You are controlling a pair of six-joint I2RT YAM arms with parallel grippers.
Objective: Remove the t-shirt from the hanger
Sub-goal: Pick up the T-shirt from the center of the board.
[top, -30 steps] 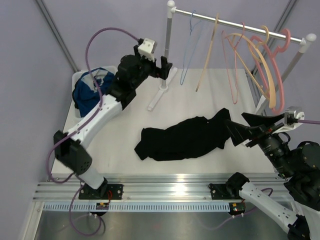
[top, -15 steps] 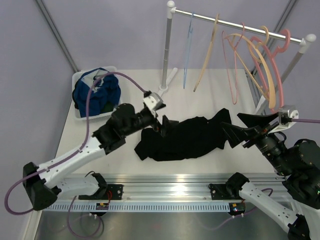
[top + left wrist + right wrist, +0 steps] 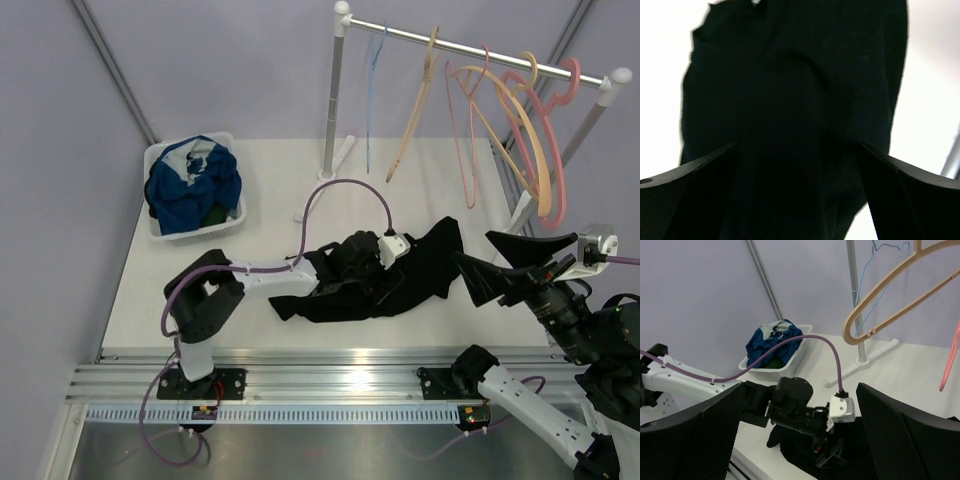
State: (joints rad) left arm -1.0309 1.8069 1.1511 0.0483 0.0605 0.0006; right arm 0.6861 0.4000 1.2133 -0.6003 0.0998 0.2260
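The black t-shirt (image 3: 430, 260) lies crumpled on the white table, with no hanger showing in it. My left gripper (image 3: 392, 278) is low over the shirt's middle, its arm stretched flat across the table. In the left wrist view the shirt (image 3: 800, 75) fills the middle of the frame, and the gripper (image 3: 797, 145) stands open just above the cloth. My right gripper (image 3: 500, 268) is open and empty, raised beside the shirt's right end. In the right wrist view the open gripper (image 3: 801, 385) looks down on the left wrist and the shirt (image 3: 795, 457).
A clothes rack (image 3: 470, 48) with several bare hangers, blue, tan, orange and pink, stands at the back right. Its white foot (image 3: 325, 180) rests on the table. A white basket (image 3: 160, 225) of blue clothes sits at the back left and shows in the right wrist view (image 3: 760, 371).
My left arm has swung down from beside the rack post and reached right, low onto the black shirt. The right gripper has barely shifted. The shirt lies as before.
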